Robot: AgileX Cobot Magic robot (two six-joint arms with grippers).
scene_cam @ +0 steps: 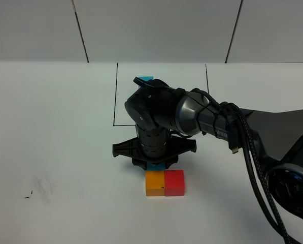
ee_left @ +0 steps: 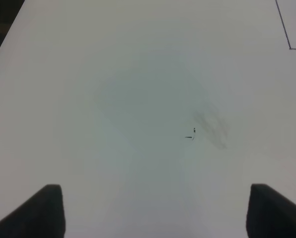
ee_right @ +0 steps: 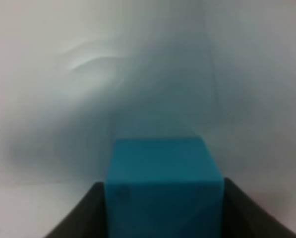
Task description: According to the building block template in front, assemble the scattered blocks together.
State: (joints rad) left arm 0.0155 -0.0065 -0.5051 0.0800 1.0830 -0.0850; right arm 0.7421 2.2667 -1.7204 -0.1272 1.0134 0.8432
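My right gripper (scene_cam: pixel 155 161) reaches across to the middle of the table and points straight down, shut on the blue cube (scene_cam: pixel 156 166). The right wrist view shows that cube (ee_right: pixel 162 183) held tight between the two dark fingers (ee_right: pixel 78 218). The blue cube sits just behind the orange cube (scene_cam: pixel 155 183), close to or touching it. The red cube (scene_cam: pixel 174 182) is joined to the orange cube's right side. Only the blue top of the template (scene_cam: pixel 146 79) shows behind the arm; its orange and red cubes are hidden. My left gripper (ee_left: pixel 155 213) is open over bare table, out of the exterior view.
A black outlined rectangle (scene_cam: pixel 114 96) marks the far middle of the white table. Grey scuff marks (scene_cam: pixel 42 185) lie at the left front, also shown in the left wrist view (ee_left: pixel 209 126). The right arm's body (scene_cam: pixel 273 137) fills the right side.
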